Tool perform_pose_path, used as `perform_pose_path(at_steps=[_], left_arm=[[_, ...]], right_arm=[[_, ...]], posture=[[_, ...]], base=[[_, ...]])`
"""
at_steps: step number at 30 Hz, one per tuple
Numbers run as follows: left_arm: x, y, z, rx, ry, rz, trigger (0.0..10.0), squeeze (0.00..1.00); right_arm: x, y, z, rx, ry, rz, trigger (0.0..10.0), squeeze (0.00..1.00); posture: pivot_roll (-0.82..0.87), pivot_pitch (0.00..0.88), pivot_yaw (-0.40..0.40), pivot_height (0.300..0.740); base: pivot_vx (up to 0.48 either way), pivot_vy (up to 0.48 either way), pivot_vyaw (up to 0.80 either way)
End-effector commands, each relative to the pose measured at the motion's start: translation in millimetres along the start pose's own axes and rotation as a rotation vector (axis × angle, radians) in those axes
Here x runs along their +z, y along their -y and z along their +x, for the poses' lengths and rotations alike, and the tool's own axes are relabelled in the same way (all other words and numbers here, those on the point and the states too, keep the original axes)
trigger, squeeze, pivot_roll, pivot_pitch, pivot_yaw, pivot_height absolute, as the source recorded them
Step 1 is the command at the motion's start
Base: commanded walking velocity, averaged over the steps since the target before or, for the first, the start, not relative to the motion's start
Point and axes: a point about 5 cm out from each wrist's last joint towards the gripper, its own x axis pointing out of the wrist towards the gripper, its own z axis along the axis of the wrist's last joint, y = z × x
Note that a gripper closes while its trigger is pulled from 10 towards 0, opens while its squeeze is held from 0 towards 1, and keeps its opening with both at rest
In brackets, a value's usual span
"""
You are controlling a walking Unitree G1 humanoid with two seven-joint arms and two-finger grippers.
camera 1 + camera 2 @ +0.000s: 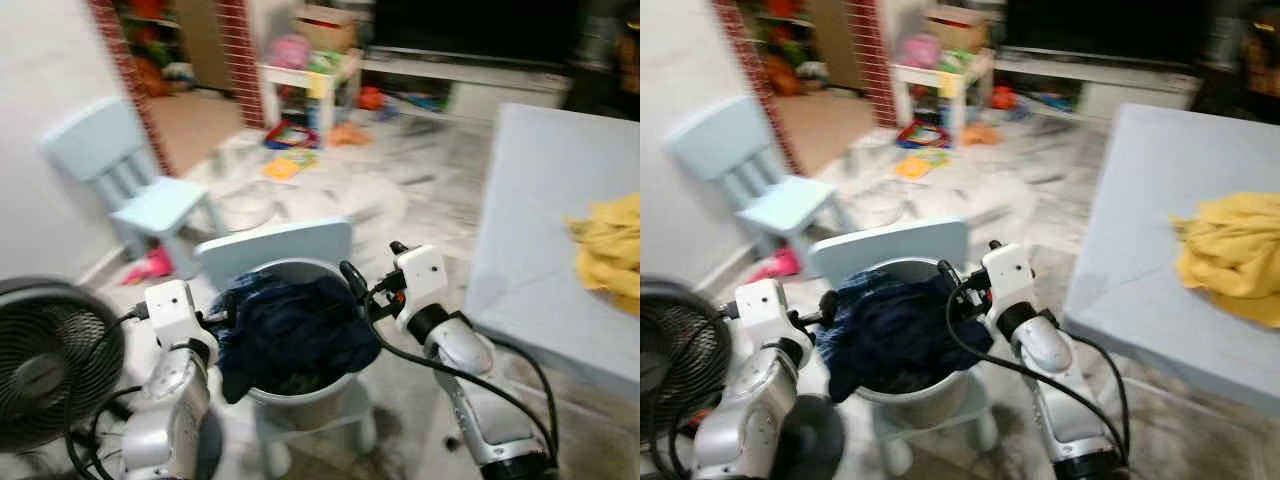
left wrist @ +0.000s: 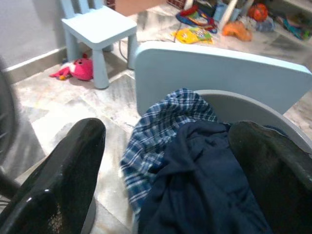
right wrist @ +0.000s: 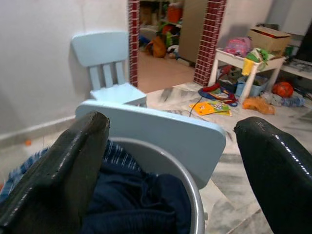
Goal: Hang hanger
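The big grey table (image 1: 540, 220) is on the robot's right, with a yellow cloth (image 1: 610, 255) lying on it. On the left stands a black fan (image 1: 45, 360). Right in front is a small blue chair (image 1: 275, 250), and on its seat sits a grey bucket (image 1: 300, 395) stuffed with dark clothes (image 1: 290, 335), with a checked shirt (image 2: 156, 141) spilling over the rim. The left gripper (image 1: 215, 322) hangs by one side of the bucket and the right gripper (image 1: 372, 290) by the other, just over the clothes. Both have their fingers spread wide and hold nothing. I cannot see a hanger anywhere, and I cannot see a rail to hang it on. So the job looks like it has hardly begun: the hanger must be found, picked up and hung.
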Motion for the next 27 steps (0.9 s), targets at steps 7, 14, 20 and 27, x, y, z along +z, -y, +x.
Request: perform_pose_path(at_steps=[7, 14, 20, 27], left_arm=[[-1.3, 3.6, 0.0, -0.042, -0.027, -0.039, 10.0, 0.00], [-0.6, 4.1, -0.7, -0.048, -0.024, -0.039, 10.0, 0.00], [-7.7, 0.8, 4.1, -0.048, -0.096, -0.022, 10.0, 0.00], [-14.8, 8.4, 21.9, -0.153, -0.218, 0.036, 10.0, 0.00]], right_arm=[[1.9, -3.1, 1.6, 0.005, 0.004, 0.029, 10.0, 0.00], [1.9, -2.1, 1.7, -0.003, 0.003, 0.029, 10.0, 0.00], [2.2, -1.1, 0.0, -0.015, 0.000, 0.024, 10.0, 0.00], [8.3, 1.2, -2.1, -0.017, -0.016, -0.022, 10.0, 0.00]], posture=[[-0.06, 0.000, 0.042, 0.740], [-0.06, 0.000, 0.039, 0.740], [-0.06, 0.000, 0.038, 0.740], [-0.09, 0.008, 0.047, 0.740]], base=[[0.000, 0.000, 0.00], [0.000, 0.000, 0.00], [0.000, 0.000, 0.00], [0.000, 0.000, 0.00]])
